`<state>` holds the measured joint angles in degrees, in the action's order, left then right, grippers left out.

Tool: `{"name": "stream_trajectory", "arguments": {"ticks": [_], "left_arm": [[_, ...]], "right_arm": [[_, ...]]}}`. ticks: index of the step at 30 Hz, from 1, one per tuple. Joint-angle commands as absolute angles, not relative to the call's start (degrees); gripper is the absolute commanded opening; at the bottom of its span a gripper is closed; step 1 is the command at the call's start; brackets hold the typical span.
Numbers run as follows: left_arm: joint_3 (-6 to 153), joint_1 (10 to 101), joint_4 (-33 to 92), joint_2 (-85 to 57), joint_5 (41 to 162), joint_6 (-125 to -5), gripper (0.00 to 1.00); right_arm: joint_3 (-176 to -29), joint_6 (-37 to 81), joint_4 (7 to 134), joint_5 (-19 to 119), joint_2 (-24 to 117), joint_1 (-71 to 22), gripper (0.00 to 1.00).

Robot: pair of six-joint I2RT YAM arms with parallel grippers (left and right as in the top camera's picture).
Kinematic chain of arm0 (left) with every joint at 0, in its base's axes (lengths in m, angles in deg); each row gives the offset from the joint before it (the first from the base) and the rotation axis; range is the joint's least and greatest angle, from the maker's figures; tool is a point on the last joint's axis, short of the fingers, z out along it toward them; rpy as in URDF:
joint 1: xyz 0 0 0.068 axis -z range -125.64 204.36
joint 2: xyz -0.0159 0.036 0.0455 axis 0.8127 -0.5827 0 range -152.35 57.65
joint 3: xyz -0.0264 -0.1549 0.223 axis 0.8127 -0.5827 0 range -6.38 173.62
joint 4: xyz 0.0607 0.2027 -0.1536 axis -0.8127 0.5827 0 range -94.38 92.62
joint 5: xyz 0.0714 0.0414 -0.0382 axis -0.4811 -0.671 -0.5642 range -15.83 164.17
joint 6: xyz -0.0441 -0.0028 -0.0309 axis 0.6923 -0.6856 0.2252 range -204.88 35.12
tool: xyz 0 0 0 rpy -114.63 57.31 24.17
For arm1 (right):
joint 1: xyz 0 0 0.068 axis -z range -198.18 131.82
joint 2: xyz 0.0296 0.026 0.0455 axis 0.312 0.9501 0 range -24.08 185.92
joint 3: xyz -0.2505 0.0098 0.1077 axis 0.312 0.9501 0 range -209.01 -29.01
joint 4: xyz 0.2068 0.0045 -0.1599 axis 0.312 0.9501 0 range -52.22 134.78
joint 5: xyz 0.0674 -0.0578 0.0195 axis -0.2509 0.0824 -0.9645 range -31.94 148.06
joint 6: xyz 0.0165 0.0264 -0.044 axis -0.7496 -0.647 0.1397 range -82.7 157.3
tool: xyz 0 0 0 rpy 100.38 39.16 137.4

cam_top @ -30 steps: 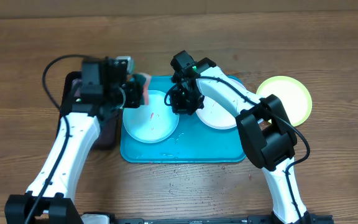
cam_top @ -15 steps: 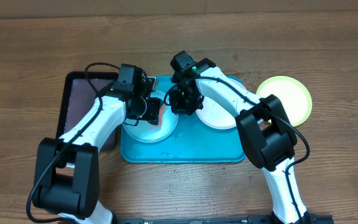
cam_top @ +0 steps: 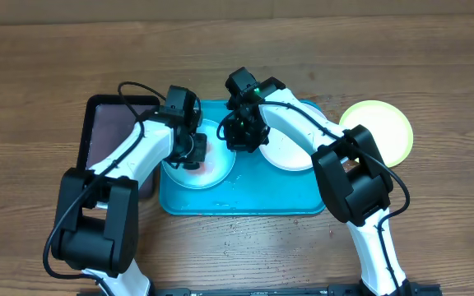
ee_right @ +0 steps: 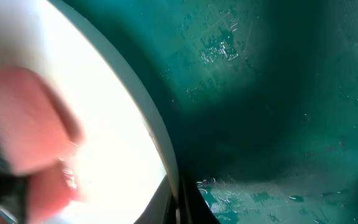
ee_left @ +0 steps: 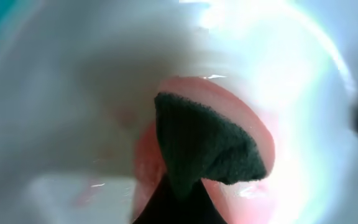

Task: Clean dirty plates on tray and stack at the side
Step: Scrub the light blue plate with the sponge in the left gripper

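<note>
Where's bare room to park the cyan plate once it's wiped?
Bare wood right of the yellow-green plate is free; so is the tray along its front strip, by the near rim. Crowded: the back half, where the left claw with its sponge and the right claw meet at the cyan plate.

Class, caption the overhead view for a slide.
The left arm presses a sponge onto the cyan plate in the tray, right arm at its rim.

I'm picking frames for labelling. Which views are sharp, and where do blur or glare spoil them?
Overhead: sharp and evenly lit, tray rim crisp. Left wrist: too close, all soft; the sponge is blurred and glare washes the plate. Right wrist: plate edge blown out to white, wet tray floor dim but legible.
</note>
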<state>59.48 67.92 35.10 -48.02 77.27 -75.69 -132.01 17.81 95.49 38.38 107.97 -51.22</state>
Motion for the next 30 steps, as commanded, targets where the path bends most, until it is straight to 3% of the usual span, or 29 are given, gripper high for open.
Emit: {"name": "stream_trajectory", "arguments": {"ticks": [1, 12, 19, 25, 30], "left_arm": [[63.0, 66.4, 36.7, -47.5, 69.0, -73.9, 0.04], [63.2, 71.2, 38.2, -47.1, 87.4, -79.9, 0.04], [58.2, 73.5, 33.8, -47.1, 86.0, -79.6, 0.04], [57.3, 73.0, 32.8, -47.1, 72.5, -75.9, 0.04], [58.3, 70.2, 33.1, -46.5, 68.2, -72.7, 0.04]], "right_arm": [[-131.2, 17.5, 95.4, 38.4, 106.9, -51.5, 0.04], [-131.2, 17.5, 95.5, 38.4, 106.9, -51.5, 0.04], [-131.2, 17.5, 95.5, 38.4, 106.9, -51.5, 0.04], [-131.2, 17.5, 95.6, 38.4, 106.9, -51.5, 0.04], [-131.2, 17.5, 96.0, 38.4, 106.9, -51.5, 0.04]]}}
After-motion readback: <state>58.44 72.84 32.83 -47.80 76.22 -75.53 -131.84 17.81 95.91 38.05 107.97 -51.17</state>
